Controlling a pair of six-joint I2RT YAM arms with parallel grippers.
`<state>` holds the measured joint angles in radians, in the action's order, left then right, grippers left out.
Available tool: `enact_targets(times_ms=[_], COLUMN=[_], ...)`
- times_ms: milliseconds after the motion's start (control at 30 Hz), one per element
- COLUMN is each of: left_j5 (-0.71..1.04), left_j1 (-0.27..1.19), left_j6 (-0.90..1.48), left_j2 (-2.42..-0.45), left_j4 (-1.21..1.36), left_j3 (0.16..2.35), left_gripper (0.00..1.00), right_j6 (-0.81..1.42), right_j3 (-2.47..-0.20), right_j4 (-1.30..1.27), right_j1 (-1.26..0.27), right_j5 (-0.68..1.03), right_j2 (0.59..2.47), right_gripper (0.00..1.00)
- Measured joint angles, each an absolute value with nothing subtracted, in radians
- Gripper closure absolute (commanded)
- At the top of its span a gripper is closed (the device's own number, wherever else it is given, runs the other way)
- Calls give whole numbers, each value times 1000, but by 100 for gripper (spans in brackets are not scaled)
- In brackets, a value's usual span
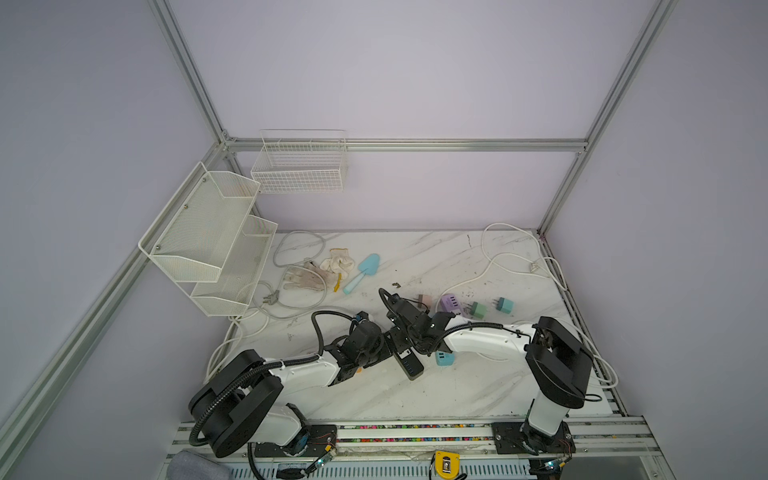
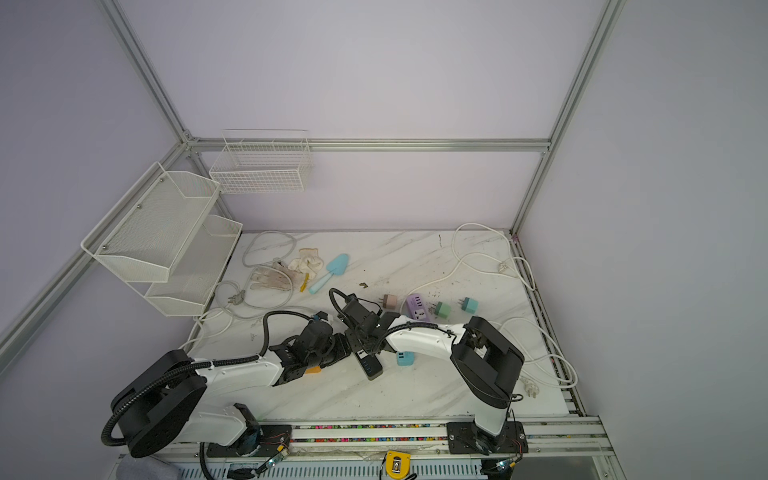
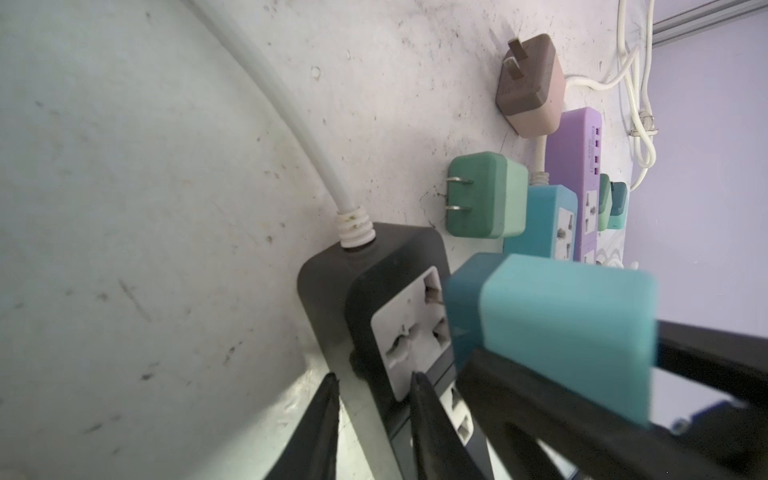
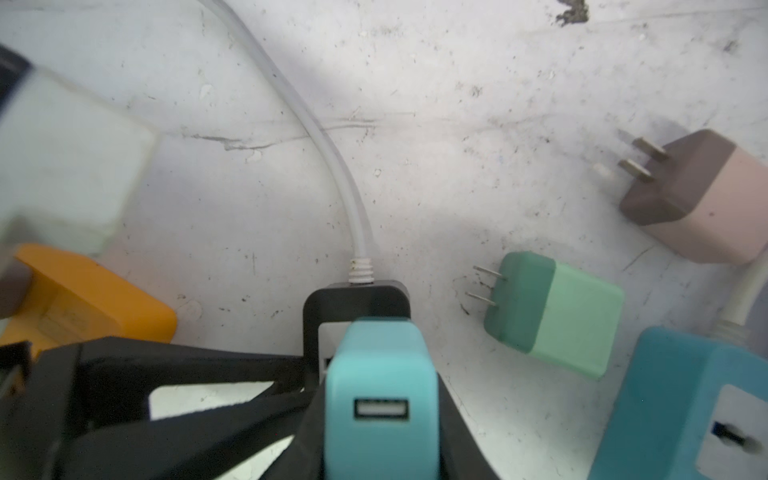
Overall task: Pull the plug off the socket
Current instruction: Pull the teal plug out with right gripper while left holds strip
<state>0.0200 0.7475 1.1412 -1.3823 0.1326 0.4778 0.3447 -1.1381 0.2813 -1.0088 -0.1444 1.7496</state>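
Right wrist view, lower centre: one smooth, boxy teal plug (image 4: 380, 361) squeezed by right gripper (image 4: 380, 415); left gripper (image 3: 374, 386) clamps one black socket (image 3: 328, 282).

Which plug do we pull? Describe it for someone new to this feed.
On the marble table, find the black power strip near the middle. At its corded end stands a two-tone teal plug, clamped in the right tool. The green plug and brown plug nearby lie loose, prongs bare.

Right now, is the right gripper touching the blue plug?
Touching. In the right wrist view the fingers of the right gripper press against both sides of the blue plug, with no gap showing.
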Motion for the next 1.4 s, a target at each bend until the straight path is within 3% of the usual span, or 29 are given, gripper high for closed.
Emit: enact_targets(times_ms=[367, 733, 1167, 1400], left_j5=[22, 35, 36, -21], left_j1=[749, 749, 777, 844], left_j6=[1141, 1124, 1089, 1089], left_j2=[-1381, -1366, -1286, -1253], left_j4=[131, 105, 79, 57], left_j3=[478, 481, 500, 499], left_gripper=[71, 70, 68, 67], right_j6=[360, 414, 521, 593], right_j3=[-1143, -1027, -783, -661], right_j4=[273, 260, 246, 146], right_j1=[-1013, -989, -854, -838], right_j5=[-131, -87, 24, 96], right_j2=[1719, 1493, 1180, 1148], right_gripper=[92, 92, 92, 93])
